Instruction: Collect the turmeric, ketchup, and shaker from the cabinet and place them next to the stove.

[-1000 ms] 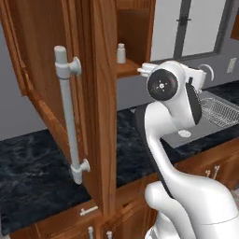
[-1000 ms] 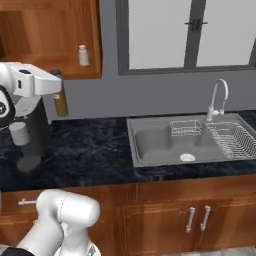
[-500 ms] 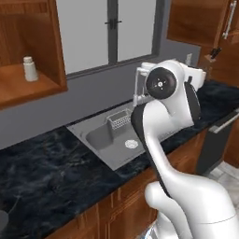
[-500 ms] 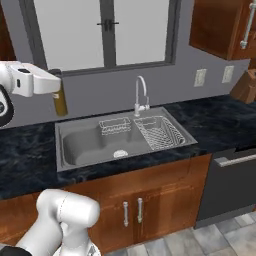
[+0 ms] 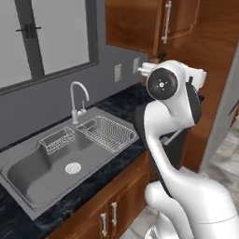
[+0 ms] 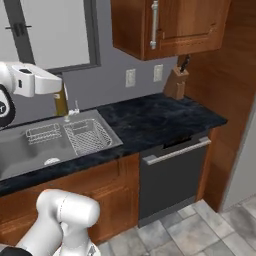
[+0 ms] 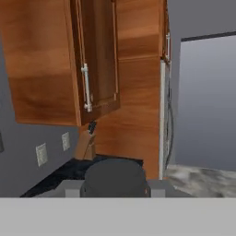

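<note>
My gripper (image 7: 115,184) is shut on the turmeric (image 6: 61,103), a yellow-brown jar that hangs below the white hand over the sink's right side. In the hand view its dark round lid (image 7: 115,176) sits between the fingers. In the left base view the hand is mostly hidden behind the arm's own head. The cabinet, the ketchup, the shaker and the stove are out of view.
A steel sink (image 6: 30,150) with a wire dish rack (image 6: 88,135) and a faucet (image 5: 77,98) lies in the dark counter (image 6: 150,120). A closed wall cupboard (image 6: 170,25), a knife block (image 6: 176,82), a dishwasher (image 6: 172,175) and a tall wood panel (image 6: 225,90) stand to the right.
The whole picture has slid: the base has travelled right, past the open cabinet to the sink. The gripper keeps its hold on the jar.
</note>
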